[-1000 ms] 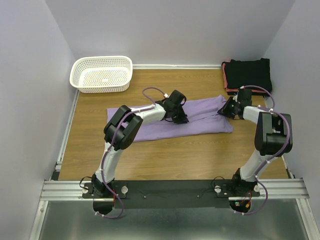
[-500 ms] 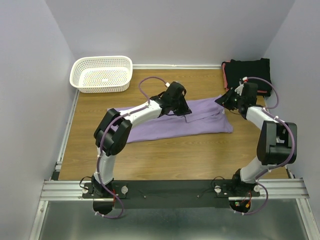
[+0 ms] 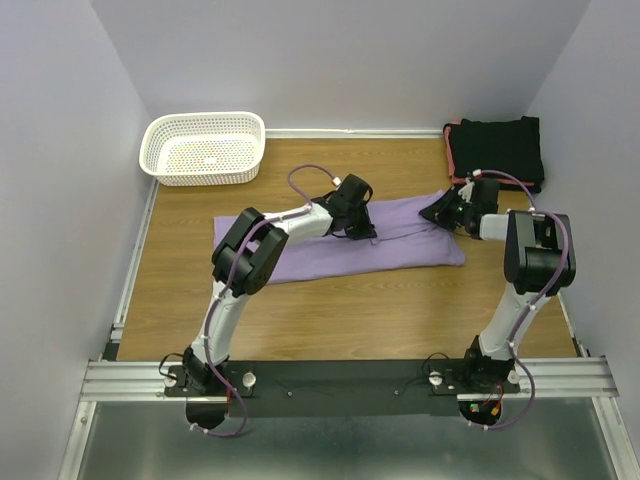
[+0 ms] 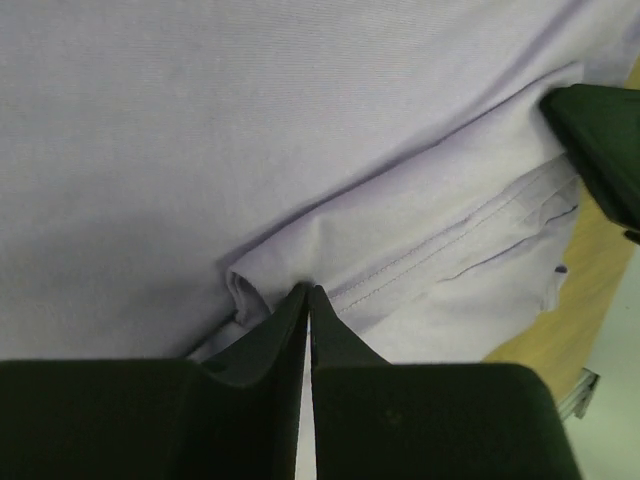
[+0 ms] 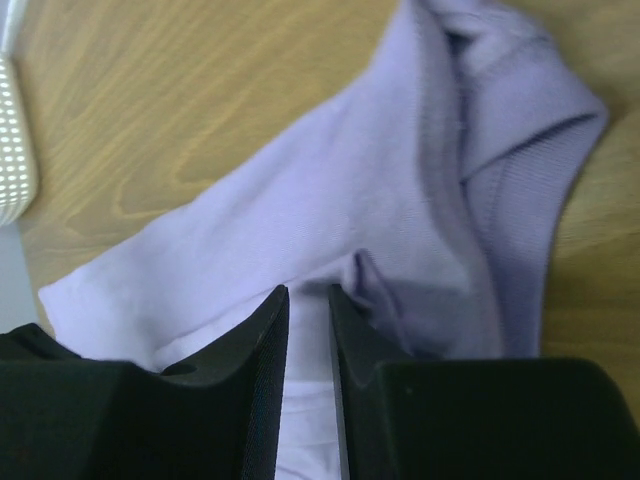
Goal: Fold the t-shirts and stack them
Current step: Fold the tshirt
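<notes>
Top view only: lavender shirt (image 3: 400,243) spread mid-table (image 3: 350,310), black shirts (image 3: 500,145) stacked far-right | left wrist: left hand (image 4: 305,292) pinches shirt fold | right wrist: right hand (image 5: 306,292) narrowly parted over shirt, grip cannot be told

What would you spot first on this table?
A lavender t-shirt lies spread across the middle of the table, with the left pincer and right pincer both down on it. Folded black shirts sit in the far right corner, a white mesh basket far left.
</notes>
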Controlling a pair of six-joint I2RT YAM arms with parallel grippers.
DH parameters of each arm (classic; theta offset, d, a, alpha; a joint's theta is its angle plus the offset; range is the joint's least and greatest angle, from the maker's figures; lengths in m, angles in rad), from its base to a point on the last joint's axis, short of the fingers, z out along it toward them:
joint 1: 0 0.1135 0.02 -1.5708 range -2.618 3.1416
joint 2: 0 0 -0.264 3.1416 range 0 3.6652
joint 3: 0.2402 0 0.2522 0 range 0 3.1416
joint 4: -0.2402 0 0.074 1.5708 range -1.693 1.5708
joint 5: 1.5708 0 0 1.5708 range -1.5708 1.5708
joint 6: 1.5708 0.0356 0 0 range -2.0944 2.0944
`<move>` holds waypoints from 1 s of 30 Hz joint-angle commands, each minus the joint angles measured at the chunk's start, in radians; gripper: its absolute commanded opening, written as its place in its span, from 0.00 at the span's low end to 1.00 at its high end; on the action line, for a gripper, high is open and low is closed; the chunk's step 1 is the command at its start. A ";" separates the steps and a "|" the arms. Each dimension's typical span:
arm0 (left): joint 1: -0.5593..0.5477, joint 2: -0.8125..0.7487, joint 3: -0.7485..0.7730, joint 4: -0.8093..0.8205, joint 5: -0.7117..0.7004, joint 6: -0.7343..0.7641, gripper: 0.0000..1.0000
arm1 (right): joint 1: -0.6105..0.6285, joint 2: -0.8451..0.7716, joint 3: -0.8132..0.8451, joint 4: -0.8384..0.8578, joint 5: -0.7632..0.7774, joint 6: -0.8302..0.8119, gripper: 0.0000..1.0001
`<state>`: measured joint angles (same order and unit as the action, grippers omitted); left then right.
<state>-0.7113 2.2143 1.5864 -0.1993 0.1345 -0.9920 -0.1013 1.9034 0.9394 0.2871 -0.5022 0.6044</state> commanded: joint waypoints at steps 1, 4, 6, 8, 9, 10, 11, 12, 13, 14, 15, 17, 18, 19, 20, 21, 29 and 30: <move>0.033 0.005 -0.055 0.027 -0.019 -0.010 0.13 | -0.017 0.051 -0.001 0.035 0.070 -0.017 0.30; 0.041 0.007 -0.081 0.035 -0.013 -0.007 0.13 | -0.028 0.048 0.006 0.017 0.099 -0.054 0.30; 0.042 -0.001 -0.092 0.046 -0.004 0.003 0.14 | -0.028 0.027 0.024 -0.014 0.102 -0.083 0.31; 0.041 -0.013 -0.094 0.055 -0.006 0.032 0.15 | -0.025 0.000 0.035 -0.038 0.102 -0.086 0.32; 0.041 -0.034 -0.094 0.057 -0.010 0.044 0.16 | -0.021 -0.030 0.038 -0.064 0.102 -0.091 0.32; 0.041 -0.048 -0.094 0.057 -0.016 0.056 0.18 | -0.015 -0.053 0.042 -0.080 0.114 -0.104 0.32; 0.042 -0.065 -0.095 0.055 -0.030 0.070 0.20 | 0.004 -0.073 0.044 -0.100 0.126 -0.113 0.33; 0.042 -0.103 -0.097 0.046 -0.042 0.097 0.22 | 0.018 -0.116 0.047 -0.145 0.166 -0.135 0.33; 0.042 -0.123 -0.098 0.035 -0.068 0.113 0.23 | 0.046 -0.136 0.045 -0.169 0.189 -0.141 0.33; 0.042 -0.146 -0.097 0.022 -0.085 0.122 0.25 | 0.058 -0.154 0.044 -0.196 0.211 -0.143 0.33; 0.042 -0.195 -0.101 -0.006 -0.105 0.145 0.28 | 0.070 -0.199 0.039 -0.248 0.253 -0.138 0.33; 0.041 -0.249 -0.114 -0.026 -0.172 0.167 0.31 | 0.100 -0.242 0.007 -0.284 0.299 -0.129 0.34; 0.044 -0.302 -0.133 -0.038 -0.191 0.180 0.34 | 0.132 -0.260 -0.001 -0.317 0.348 -0.118 0.34; 0.045 -0.329 -0.146 -0.046 -0.208 0.203 0.35 | 0.170 -0.286 -0.007 -0.334 0.367 -0.111 0.34; 0.049 -0.353 -0.158 -0.054 -0.235 0.219 0.37 | 0.189 -0.296 -0.017 -0.365 0.382 -0.106 0.34; 0.059 -0.398 -0.190 -0.063 -0.245 0.231 0.39 | 0.205 -0.299 -0.020 -0.384 0.402 -0.083 0.34; 0.229 -0.485 -0.407 -0.104 -0.219 0.355 0.49 | 0.304 -0.319 -0.102 -0.421 0.461 -0.006 0.38; 0.252 -0.485 -0.446 -0.117 -0.216 0.365 0.49 | 0.304 -0.313 -0.108 -0.424 0.467 -0.011 0.40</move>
<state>-0.5362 1.7020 1.2434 -0.2306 -0.0547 -0.7128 0.1947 1.5906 0.8604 -0.0757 -0.1165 0.5629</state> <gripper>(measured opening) 0.485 0.375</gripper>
